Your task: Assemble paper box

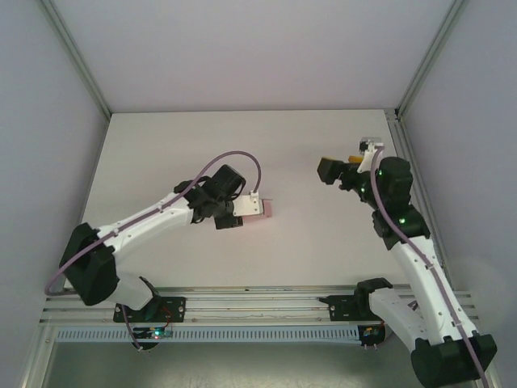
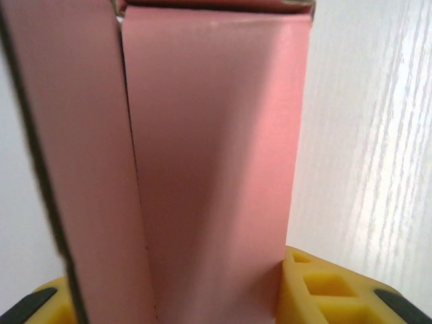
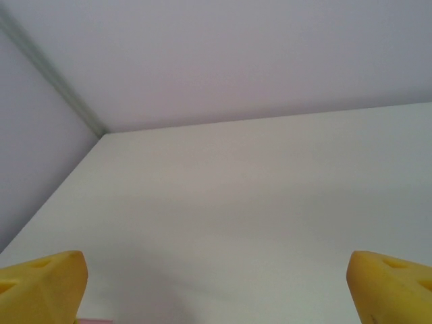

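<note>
The pink paper box [image 1: 264, 210] juts out to the right of my left gripper [image 1: 245, 212] near the middle of the table. Seen from the left wrist, the paper box [image 2: 209, 169] rises close to the lens as a folded card body, squeezed between the yellow fingers [image 2: 324, 290], so this gripper is shut on it. My right gripper [image 1: 329, 170] hovers at the right of the table, well apart from the box. Its yellow fingertips [image 3: 47, 280] stand wide apart at both lower corners of the right wrist view, nothing between them.
The white table [image 1: 242, 145] stretches to the back wall, with grey enclosure walls and metal frame posts [image 1: 77, 56] on both sides. A rail [image 1: 242, 303] runs along the near edge by the arm bases.
</note>
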Action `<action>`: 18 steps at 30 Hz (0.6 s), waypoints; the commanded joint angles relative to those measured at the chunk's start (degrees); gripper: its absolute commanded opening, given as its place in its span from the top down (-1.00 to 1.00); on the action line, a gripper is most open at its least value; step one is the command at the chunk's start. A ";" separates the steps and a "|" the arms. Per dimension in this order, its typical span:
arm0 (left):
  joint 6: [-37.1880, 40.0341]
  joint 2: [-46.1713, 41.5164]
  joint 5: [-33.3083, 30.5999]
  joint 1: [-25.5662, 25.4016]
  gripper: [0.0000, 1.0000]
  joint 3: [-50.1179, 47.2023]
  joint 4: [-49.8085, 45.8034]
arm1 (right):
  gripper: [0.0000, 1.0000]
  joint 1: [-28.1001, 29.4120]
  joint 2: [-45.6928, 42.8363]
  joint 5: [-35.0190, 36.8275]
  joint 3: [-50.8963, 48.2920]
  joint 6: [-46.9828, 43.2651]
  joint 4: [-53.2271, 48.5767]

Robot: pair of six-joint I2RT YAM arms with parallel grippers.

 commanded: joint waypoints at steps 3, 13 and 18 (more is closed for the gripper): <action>1.78 5.77 2.74 1.36 0.18 4.40 -8.09 | -0.78 6.61 8.26 -7.98 0.38 -3.03 4.58; 1.30 6.02 0.51 1.40 -0.38 3.51 -6.76 | -0.52 11.96 21.76 -6.49 -0.63 -5.28 2.84; 0.52 4.15 -2.49 1.86 -0.27 0.99 -4.43 | -0.50 12.07 24.00 -8.68 -0.60 -8.50 3.10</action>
